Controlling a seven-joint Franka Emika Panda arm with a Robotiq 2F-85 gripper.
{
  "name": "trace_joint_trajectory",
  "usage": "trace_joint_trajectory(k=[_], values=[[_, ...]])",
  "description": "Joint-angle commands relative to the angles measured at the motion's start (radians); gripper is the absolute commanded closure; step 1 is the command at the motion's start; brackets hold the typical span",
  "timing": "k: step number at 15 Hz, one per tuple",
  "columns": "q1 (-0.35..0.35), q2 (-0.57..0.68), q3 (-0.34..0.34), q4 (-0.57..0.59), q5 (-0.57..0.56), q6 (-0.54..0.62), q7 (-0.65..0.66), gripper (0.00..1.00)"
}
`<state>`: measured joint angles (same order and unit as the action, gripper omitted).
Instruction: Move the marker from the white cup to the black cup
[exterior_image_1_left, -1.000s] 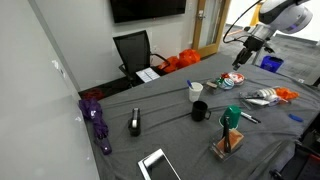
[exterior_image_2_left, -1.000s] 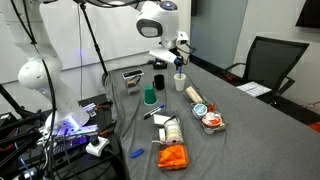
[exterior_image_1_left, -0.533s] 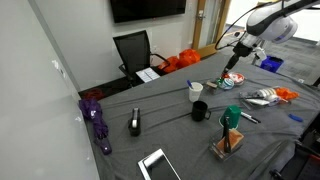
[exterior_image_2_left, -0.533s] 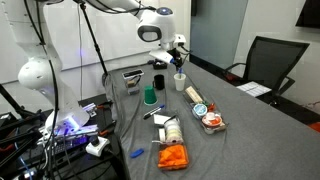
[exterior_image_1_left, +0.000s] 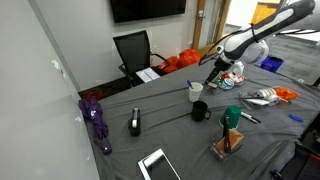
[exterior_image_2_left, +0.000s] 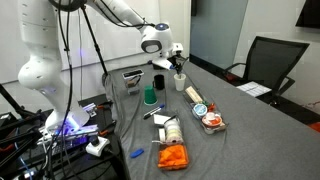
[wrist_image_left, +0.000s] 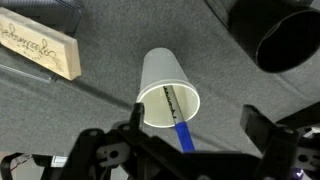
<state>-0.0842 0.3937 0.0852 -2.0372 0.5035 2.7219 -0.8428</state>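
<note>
Change from 1 s ago: the arm has swung down and across. The gripper (exterior_image_1_left: 211, 76) was high and well away from the white cup (exterior_image_1_left: 195, 91); it now sits lower, well above that cup. Cups unmoved.

- Gripper (wrist_image_left: 192, 150): jaws spread wide, nothing held, nothing touched. In the wrist view 1 finger (wrist_image_left: 105, 152) shows on each side of the white cup (wrist_image_left: 168, 95), both clear of its rim.
- Marker (wrist_image_left: 175, 110): in the white cup, leaning on the rim, bluish end up and pointing at the gap between the jaws.
- Black cup (wrist_image_left: 290, 40): just beside the white cup, upright.
- In an exterior view the gripper (exterior_image_2_left: 177, 66) hangs directly over the white cup (exterior_image_2_left: 180, 82), with the black cup (exterior_image_2_left: 158, 82) beside it.
- Wooden block (wrist_image_left: 40, 50): near the white cup, opposite the black cup.
</note>
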Motion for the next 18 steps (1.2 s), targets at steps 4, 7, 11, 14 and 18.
trace_joint_trajectory(k=[4,7,11,14,18], values=[[-0.075,0.159,0.133,0.134,-0.036,0.102,0.003,0.00],[-0.091,0.204,0.155,0.180,-0.079,0.130,0.031,0.00],[-0.093,0.244,0.160,0.222,-0.151,0.135,0.113,0.00],[-0.091,0.260,0.162,0.242,-0.195,0.128,0.179,0.00],[-0.091,0.277,0.171,0.264,-0.236,0.128,0.262,0.00]])
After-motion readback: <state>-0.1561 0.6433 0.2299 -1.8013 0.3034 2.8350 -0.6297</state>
